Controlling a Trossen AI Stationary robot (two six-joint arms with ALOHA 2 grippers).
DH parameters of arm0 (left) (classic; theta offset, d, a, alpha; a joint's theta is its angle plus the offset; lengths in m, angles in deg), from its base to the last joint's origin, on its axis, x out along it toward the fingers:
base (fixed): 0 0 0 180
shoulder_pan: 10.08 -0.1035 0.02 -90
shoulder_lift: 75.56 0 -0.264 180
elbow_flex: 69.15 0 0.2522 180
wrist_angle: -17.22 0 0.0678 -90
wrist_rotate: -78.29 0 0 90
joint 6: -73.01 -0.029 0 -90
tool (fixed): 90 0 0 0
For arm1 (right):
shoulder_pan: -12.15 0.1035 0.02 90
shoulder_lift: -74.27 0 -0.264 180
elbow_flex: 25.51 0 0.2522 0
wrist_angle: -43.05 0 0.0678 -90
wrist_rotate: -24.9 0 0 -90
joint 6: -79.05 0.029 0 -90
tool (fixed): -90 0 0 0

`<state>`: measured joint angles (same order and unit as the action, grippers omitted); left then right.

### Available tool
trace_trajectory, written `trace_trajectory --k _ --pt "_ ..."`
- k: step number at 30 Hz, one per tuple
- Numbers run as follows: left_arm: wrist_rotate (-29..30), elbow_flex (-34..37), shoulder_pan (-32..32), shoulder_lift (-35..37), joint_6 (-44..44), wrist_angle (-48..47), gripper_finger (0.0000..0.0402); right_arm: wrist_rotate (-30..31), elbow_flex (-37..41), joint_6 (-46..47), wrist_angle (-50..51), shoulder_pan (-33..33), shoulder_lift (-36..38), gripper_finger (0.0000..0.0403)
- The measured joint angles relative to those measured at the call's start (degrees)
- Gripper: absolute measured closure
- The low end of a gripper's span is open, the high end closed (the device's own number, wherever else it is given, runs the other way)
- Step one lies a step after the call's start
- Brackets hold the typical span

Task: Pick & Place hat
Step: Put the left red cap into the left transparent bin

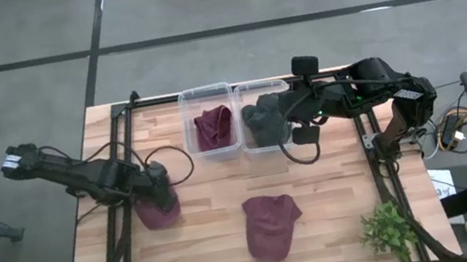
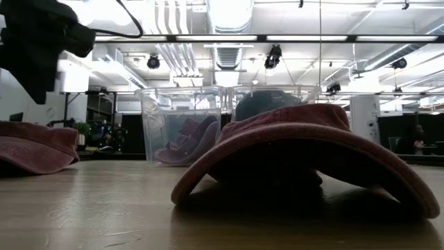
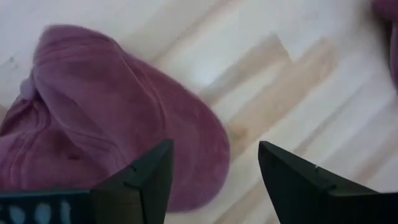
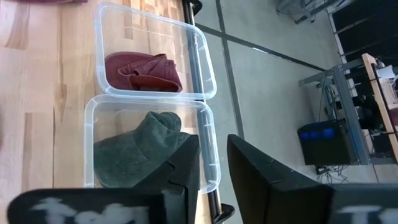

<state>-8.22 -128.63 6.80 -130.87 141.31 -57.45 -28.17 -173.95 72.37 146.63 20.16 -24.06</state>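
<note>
My left tool [image 3: 211,180] hangs spread apart over the maroon cap [image 3: 106,130], whose soft crown may slip when I close.

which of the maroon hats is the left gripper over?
The maroon hat at the table's left edge, under the open left gripper. The other loose one lies mid-table, with no arm near; a third sits in the left bin.

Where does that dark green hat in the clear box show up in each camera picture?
High view: green hat in the right clear bin, top centre.
Low view: behind the front hat, in the right bin.
Left wrist view: not in it.
Right wrist view: lower bin.
Shared landmark: the maroon hat in the neighbouring bin.
</note>
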Motion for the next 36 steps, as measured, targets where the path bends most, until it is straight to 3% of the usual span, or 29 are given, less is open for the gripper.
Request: trace_trajectory --k 11,23,36 --pt "2.4 -0.7 0.0 -3.9 -2.5 -7.0 0.0175 0.0 0.0 -1.0 0.0 0.0 0.0 0.0321" --pt "2.4 2.3 0.0 -13.1 -6.8 -6.7 0.0175 0.0 0.0 1.2 0.0 0.0 0.0 0.0327" --pt "3.8 5.7 0.0 -17.5 -7.1 0.0 0.0175 0.0 0.0 1.8 0.0 0.0 0.0 0.0322"
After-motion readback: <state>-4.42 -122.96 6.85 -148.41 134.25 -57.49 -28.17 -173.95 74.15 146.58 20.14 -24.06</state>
